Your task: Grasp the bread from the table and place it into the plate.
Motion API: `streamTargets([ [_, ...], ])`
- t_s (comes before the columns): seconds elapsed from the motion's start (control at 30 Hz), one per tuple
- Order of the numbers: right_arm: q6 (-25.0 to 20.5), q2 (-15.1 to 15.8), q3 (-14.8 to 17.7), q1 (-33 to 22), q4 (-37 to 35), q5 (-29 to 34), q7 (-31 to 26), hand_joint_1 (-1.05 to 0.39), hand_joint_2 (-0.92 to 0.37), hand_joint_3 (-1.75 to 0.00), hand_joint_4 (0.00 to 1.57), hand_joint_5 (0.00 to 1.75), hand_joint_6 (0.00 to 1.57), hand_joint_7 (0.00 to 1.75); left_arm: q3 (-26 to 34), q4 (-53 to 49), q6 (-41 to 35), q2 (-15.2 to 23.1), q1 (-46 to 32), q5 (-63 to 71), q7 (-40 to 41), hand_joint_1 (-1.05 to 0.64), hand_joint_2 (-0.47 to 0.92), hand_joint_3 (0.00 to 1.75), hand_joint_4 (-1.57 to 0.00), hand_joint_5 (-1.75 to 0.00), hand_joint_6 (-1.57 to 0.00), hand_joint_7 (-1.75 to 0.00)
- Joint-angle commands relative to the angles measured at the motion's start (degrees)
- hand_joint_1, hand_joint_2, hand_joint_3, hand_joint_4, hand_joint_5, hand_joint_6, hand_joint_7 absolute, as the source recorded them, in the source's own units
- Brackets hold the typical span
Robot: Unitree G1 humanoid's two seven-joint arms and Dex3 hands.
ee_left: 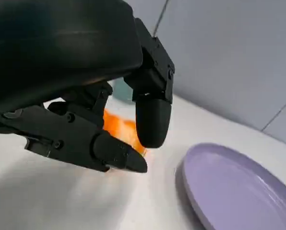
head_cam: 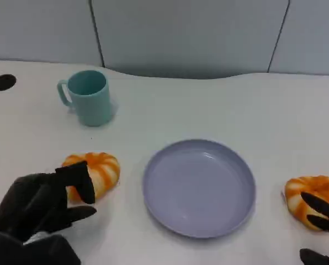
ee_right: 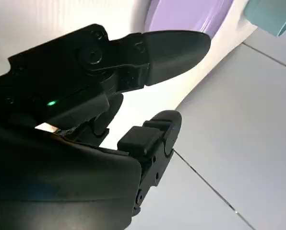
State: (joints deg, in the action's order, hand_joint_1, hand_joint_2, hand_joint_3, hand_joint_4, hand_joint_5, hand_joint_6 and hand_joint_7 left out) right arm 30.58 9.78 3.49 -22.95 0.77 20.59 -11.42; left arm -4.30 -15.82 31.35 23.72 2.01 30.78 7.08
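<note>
An orange striped bread (head_cam: pixel 101 170) lies on the white table left of the empty purple plate (head_cam: pixel 199 186). My left hand (head_cam: pixel 43 207) hovers just in front of it with fingers nearly closed, one fingertip overlapping the bread's near edge; it holds nothing. From the left wrist, the bread (ee_left: pixel 121 129) shows beyond the nearly closed fingers of that hand (ee_left: pixel 109 96), and the plate (ee_left: pixel 239 191) lies to one side. A second orange bread (head_cam: pixel 311 196) sits right of the plate, with my right hand (head_cam: pixel 323 221) at its near edge. In the right wrist view that hand (ee_right: pixel 109 110) has its fingers apart with nothing between them.
A teal mug (head_cam: pixel 88 97) stands at the back left of the table; its edge (ee_right: pixel 272 14) and the plate's rim (ee_right: pixel 181 19) appear in the right wrist view. A grey panelled wall runs behind the table. A black hole marks the table's far left (head_cam: pixel 3 82).
</note>
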Motion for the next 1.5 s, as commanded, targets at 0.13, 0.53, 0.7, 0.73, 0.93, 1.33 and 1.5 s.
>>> streamTargets([
  [0.13, -0.7, 0.0, 0.3, 0.0, 0.7, -0.7, 0.2, -0.34, -0.92, -0.32, 0.87, 0.05, 0.62, 0.00, -3.7, 1.5, 2.0, 7.8, 5.5, 13.5, 4.1, -0.39, 0.86, 0.01, -0.59, -1.55, -0.55, -1.26],
  [0.53, -1.9, -0.9, -0.1, -0.3, 1.5, -0.7, 0.2, -0.34, -0.92, -0.31, 0.90, 0.07, 0.63, 0.00, -11.8, 9.8, -13.0, 13.2, 14.2, 22.5, -22.6, -0.82, 0.88, 0.00, -0.01, -0.09, -0.11, -0.01],
  [0.7, -2.9, -1.3, -0.2, -0.7, 2.6, -0.5, 0.4, -0.35, -0.92, -0.31, 0.92, 0.08, 0.63, 0.00, -13.4, 2.1, -11.6, 12.6, 19.2, 19.5, -24.5, -0.83, 0.88, 0.00, 0.00, -0.01, -0.08, 0.00],
  [0.73, -2.9, -1.2, -0.2, -0.7, 2.6, -0.4, 0.4, -0.35, -0.92, -0.31, 0.92, 0.08, 0.63, 0.00, -14.2, -0.9, -11.4, 12.2, 21.2, 18.5, -26.0, -0.81, 0.88, 0.00, 0.00, 0.00, -0.07, 0.00],
  [0.93, -2.6, -1.2, -0.2, -0.7, 2.6, -1.2, 1.1, -0.34, -0.92, -0.31, 0.93, 0.09, 0.63, 0.00, -20.5, -18.2, -10.8, 8.9, 31.4, 19.8, -24.5, -0.72, 0.84, 0.00, 0.00, 0.00, -0.08, -0.01],
  [1.33, -2.2, -1.1, 0.3, -1.4, 3.2, -0.8, 1.0, -0.36, -0.92, -0.33, 0.88, 0.07, 0.63, 0.00, -31.0, -46.8, -10.3, 0.2, 45.2, 22.2, -17.1, -0.69, 0.80, 0.01, -0.04, -0.02, -0.12, 0.00],
  [1.5, -2.2, -1.1, 0.4, -1.5, 3.6, 0.2, 0.4, -0.36, -0.92, -0.33, 0.87, 0.07, 0.63, 0.00, -34.9, -51.7, -11.0, -1.9, 46.3, 24.1, -11.7, -0.89, 0.91, 0.23, -0.08, -0.04, -0.14, -0.01],
])
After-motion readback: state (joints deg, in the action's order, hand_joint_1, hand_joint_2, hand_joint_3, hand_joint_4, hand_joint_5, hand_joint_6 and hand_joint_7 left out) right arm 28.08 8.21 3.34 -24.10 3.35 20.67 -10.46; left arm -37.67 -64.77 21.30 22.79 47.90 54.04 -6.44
